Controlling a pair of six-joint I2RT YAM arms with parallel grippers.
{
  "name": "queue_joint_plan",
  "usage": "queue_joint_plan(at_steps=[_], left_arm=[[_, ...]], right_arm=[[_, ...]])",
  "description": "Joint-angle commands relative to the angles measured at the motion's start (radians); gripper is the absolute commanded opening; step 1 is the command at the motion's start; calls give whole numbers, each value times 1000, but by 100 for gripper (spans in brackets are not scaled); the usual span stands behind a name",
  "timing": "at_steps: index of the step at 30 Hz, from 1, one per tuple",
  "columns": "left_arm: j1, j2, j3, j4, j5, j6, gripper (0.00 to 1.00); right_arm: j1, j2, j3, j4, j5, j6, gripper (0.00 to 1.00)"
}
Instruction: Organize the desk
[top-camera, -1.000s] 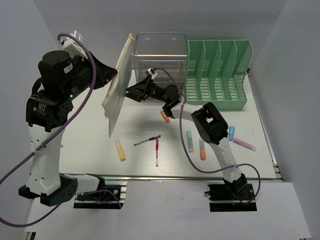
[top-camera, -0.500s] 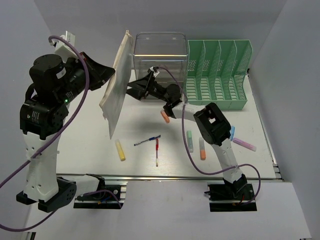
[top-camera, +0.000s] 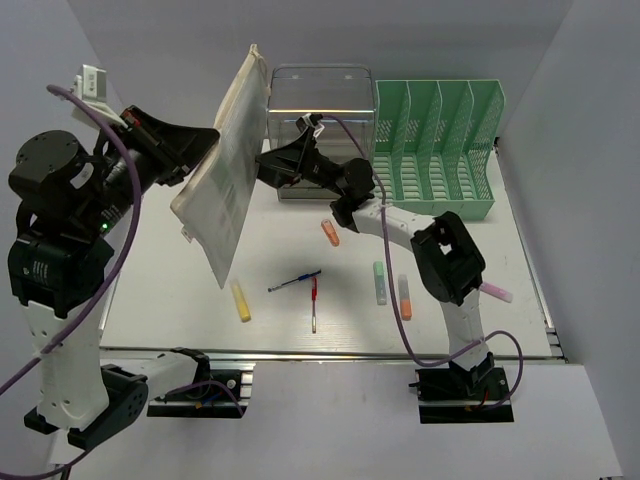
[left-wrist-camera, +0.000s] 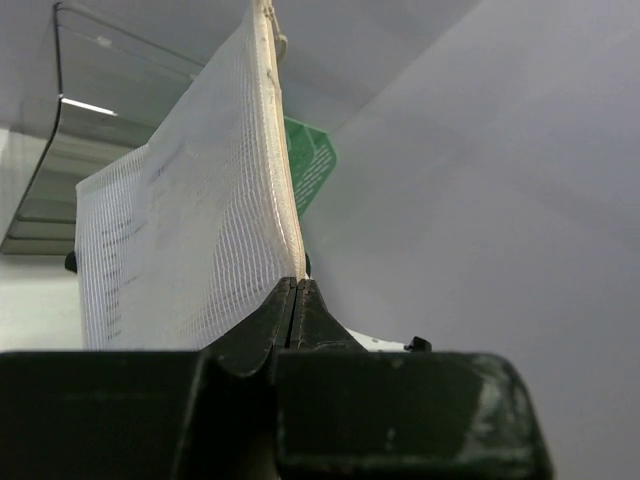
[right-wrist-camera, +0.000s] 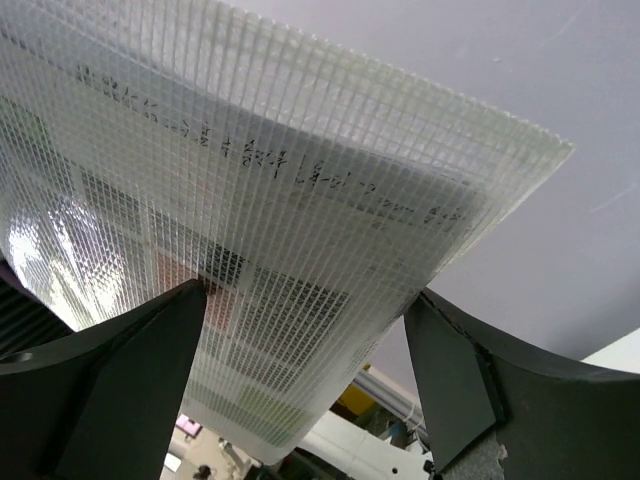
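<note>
Clearly, the left end effector is clamped shut on the edge of a mesh document pouch, which it holds upright above the worktop. The right end effector gapes wide, facing the pouch and gripping nothing. Pens and highlighters lie scattered below, near the green file rack. Most of the sorting seems left to do.

The mesh pouch hangs tilted across left-centre, with the right claw just beside it; its lower corner seems clear of the tabletop. The clear drawer unit and green file rack close the back. Loose pens and highlighters litter the front middle.
</note>
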Motion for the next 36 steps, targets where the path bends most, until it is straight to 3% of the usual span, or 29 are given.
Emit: queue_joint_plan(at_steps=[1,11,24,32,36], left_arm=[[15,-13,30,46,15,-49,0],[15,-28,30,69,-17,-113,0],[15,-33,33,-3,-159,-87,0],[15,-32,5,-35,-258,-41,0],[15,-25,-16,-32,-262,-38,0]], right_arm=[[21,-100,8,614,-18,-13,84],[6,-219,-49,614,-36,-21,74],[-74,-353,-139,614,-44,-36,78],[-104,-407,-174,612,-62,-64,67],[-111,-430,-201,611,-82,-93,53]])
